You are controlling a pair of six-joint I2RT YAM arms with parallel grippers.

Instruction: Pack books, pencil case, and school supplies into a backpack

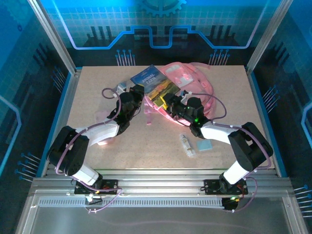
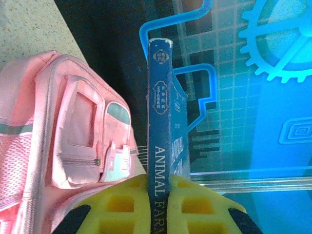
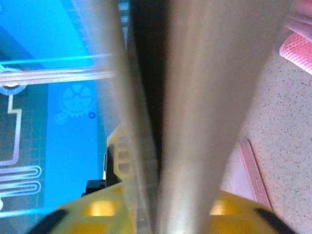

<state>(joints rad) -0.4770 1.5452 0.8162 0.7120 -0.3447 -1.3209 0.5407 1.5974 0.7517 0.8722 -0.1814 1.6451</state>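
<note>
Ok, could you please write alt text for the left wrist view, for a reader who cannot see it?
The left hand grips a blue "Animal Farm" paperback between its yellow fingers, spine facing the camera. A pink backpack lies left of it.

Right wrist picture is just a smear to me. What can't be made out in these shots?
Right wrist view: blur smears the flat thing between the fingers of the right claw; what it is, or whether it's gripped, is unclear.
Top view: the blue book lies partly under that claw; cover too small to read.
Left wrist view: the Animal Farm book, pinched by the left claw, is edge-on; cover hidden.
</note>
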